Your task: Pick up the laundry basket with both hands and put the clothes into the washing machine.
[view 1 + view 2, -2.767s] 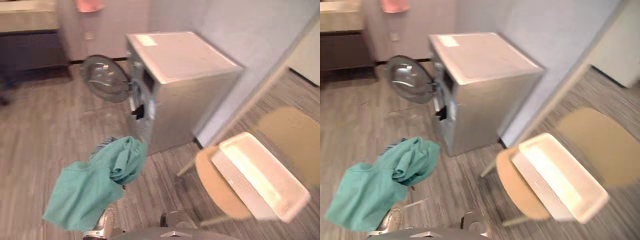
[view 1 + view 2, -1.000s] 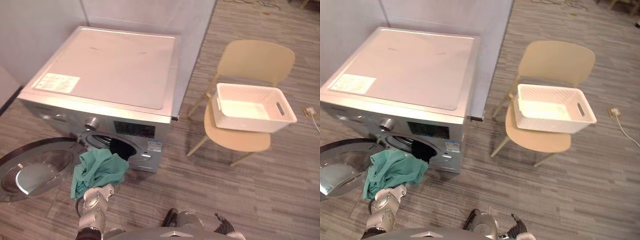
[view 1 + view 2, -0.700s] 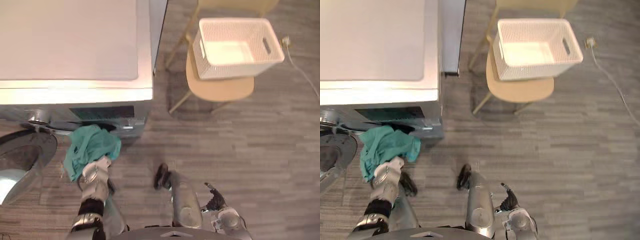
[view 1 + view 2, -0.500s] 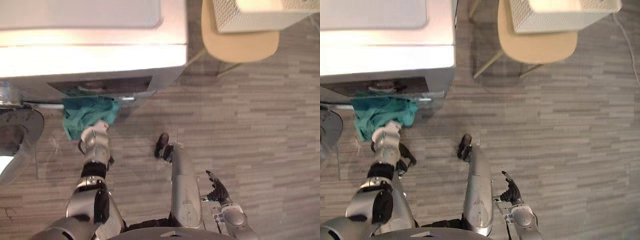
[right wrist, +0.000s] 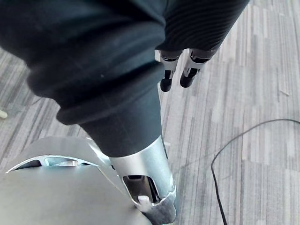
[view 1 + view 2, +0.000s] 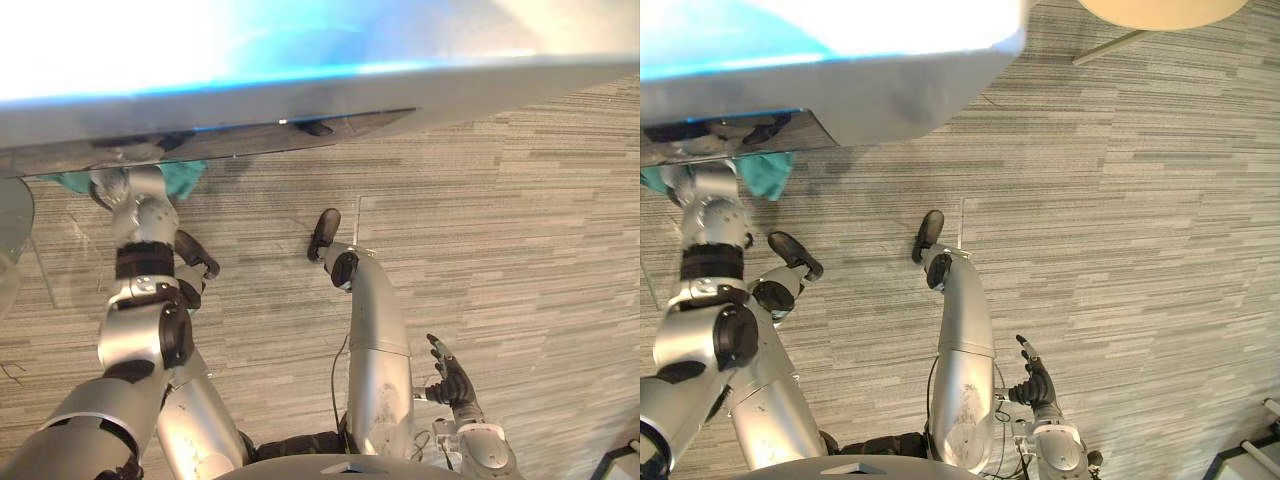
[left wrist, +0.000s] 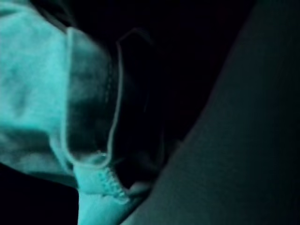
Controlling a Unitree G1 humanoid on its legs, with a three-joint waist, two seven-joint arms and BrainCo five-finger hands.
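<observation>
The silver washing machine [image 6: 300,90] spans the top of the eye views, seen from above. My left arm reaches up to its front, and my left hand [image 6: 128,185] goes under the overhanging top edge at the drum opening. Teal cloth [image 6: 768,175] bunches around that hand at the opening. In the left wrist view the teal cloth [image 7: 42,93] lies in folds against darkness. My right hand [image 6: 452,382] hangs low at my right side over the floor, open and holding nothing; its fingers [image 5: 176,77] are straight.
The machine's round glass door [image 6: 8,240] stands open at the left edge. The tan chair seat [image 6: 1160,8] shows at the top right. Grey striped carpet [image 6: 1140,250] covers the floor to the right of the machine.
The camera has tipped down and closer to the machine, so the basket has left the picture. My left hand has carried the teal cloth from in front of the door up into the opening.
</observation>
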